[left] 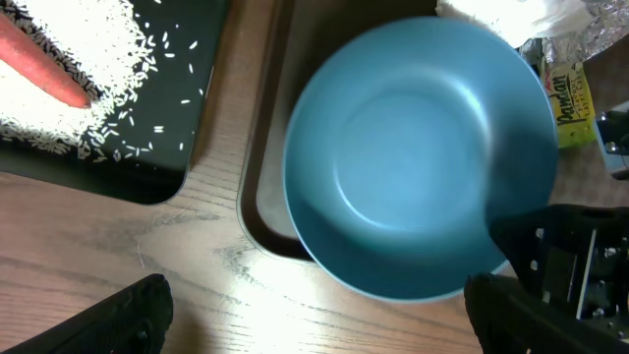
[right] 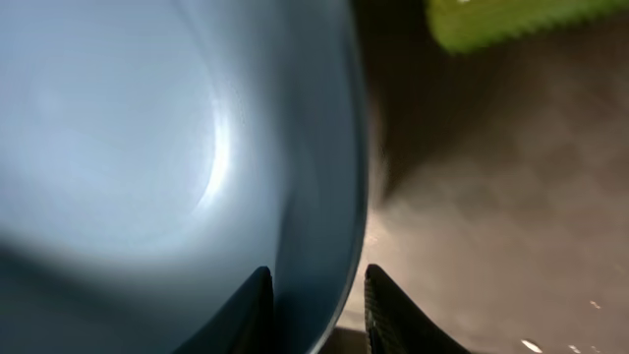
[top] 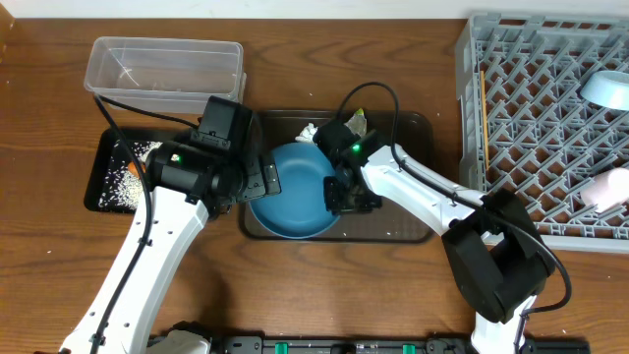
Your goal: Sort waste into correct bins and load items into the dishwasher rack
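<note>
My right gripper (right: 314,305) pinches the dark blue plate (top: 295,192) by its right rim over the brown tray (top: 413,138); my left gripper (top: 267,179) gapes empty beside it. Rice (left: 59,108) and carrot (left: 44,74) are in the black tray, bowl (top: 604,88) and cup (top: 604,189) racked; tissue (top: 307,131), wrapper (left: 565,93) remain.

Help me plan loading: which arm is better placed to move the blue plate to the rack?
Right. The right pincer clamps the blue plate; the rack is on that side; left pincer hovers open.
</note>
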You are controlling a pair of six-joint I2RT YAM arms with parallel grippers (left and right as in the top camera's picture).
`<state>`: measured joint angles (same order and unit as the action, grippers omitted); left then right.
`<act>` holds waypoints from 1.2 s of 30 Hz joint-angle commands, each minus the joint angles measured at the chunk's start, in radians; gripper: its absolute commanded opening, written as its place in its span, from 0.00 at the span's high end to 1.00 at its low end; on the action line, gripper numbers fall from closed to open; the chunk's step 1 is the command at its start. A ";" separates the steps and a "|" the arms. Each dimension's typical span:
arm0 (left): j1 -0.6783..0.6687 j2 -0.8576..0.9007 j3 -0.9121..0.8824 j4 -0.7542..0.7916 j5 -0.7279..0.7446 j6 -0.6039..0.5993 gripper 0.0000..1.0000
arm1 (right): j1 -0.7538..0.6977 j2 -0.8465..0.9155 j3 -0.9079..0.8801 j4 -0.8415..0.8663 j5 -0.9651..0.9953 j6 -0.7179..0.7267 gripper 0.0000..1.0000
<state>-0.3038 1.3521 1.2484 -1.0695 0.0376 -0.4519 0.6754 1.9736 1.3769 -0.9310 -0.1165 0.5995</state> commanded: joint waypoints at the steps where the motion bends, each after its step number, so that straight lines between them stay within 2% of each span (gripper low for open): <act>1: -0.001 0.002 -0.002 -0.003 -0.016 -0.013 0.02 | -0.030 0.003 0.000 -0.037 0.082 0.013 0.71; 16: -0.001 0.002 -0.002 -0.003 -0.016 -0.013 0.02 | -0.307 -0.082 0.097 -0.286 0.296 -0.028 0.68; 18: -0.001 0.002 -0.002 -0.003 -0.016 -0.013 0.02 | -0.346 -0.115 0.111 -0.306 0.283 -0.041 0.68; 22: -0.001 0.002 -0.002 -0.003 -0.016 -0.013 0.02 | -0.389 -0.214 0.117 -0.308 0.136 -0.116 0.69; 28: -0.001 0.002 -0.002 -0.003 -0.016 -0.013 0.02 | -0.301 -0.320 0.117 -0.231 -0.110 -0.261 0.58; 33: -0.001 0.002 -0.002 -0.003 -0.016 -0.013 0.02 | -0.140 -0.300 0.101 -0.159 -0.054 -0.244 0.51; 36: -0.001 0.002 -0.002 -0.003 -0.016 -0.013 0.02 | -0.040 -0.264 0.082 -0.112 0.002 -0.192 0.50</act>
<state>-0.3038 1.3521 1.2484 -1.0691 0.0376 -0.4519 0.5674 1.6752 1.4780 -1.0607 -0.1455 0.3824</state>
